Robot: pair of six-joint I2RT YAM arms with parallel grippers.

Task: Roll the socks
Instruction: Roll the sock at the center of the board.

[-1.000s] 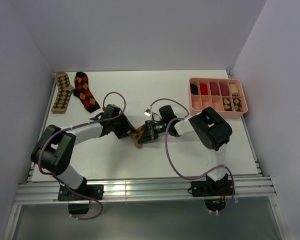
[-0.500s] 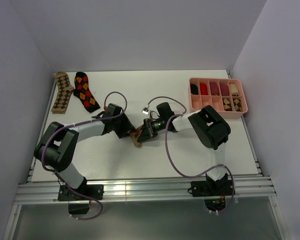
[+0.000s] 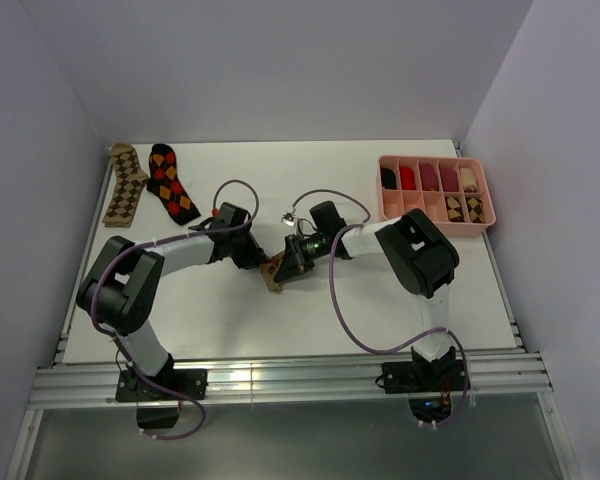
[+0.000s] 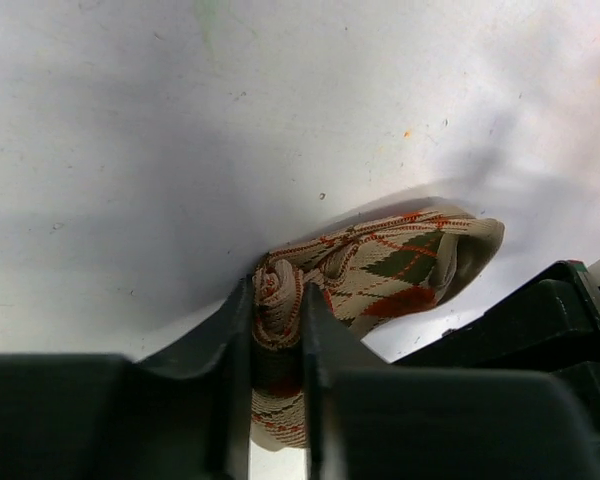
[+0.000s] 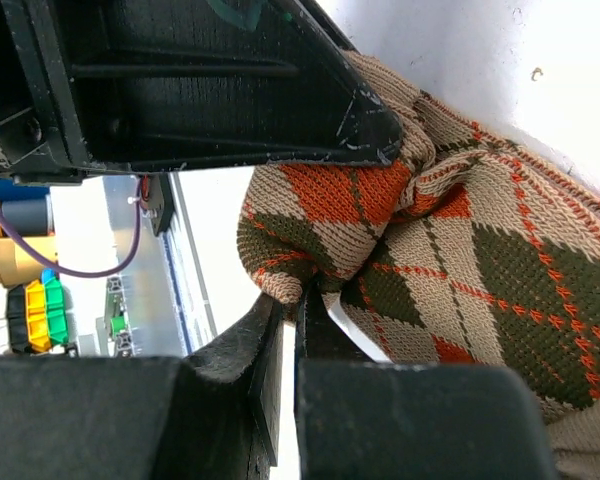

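Although the desk (image 3: pixel 280 320) carries several things, the work sits near its middle. There the left arm (image 3: pixel 170 255) and right arm (image 3: pixel 420 255) reach inward from either side, both stretched low with their wrists nearly meeting. A pink tray (image 3: pixel 385 200) stands at the far right, well apart, with rolled socks in its compartments. At the far left corner the tan sock (image 3: pixel 125 185) and black sock (image 3: pixel 173 183) lie flat, side by side, untouched. The beige sock (image 3: pixel 273 277) lies on the desk between the two wrists, partly rolled and bunched. The left fingers (image 4: pixel 225 350) are clenched on its rolled end, one on each side of the coil. The right fingers (image 5: pixel 250 345) are pinched tight on a fold of the knit at the other side.

I judge the sock light, soft and limp, with some spring in the knit. It will not hold a shape by itself, and a loose roll likely unwinds once let go. It looks grippy rather than slippery, and not fragile. The best holds seem to be the coil's core, squeezed across its thickness, and the loose cuff edge, to be pulled over the roll.
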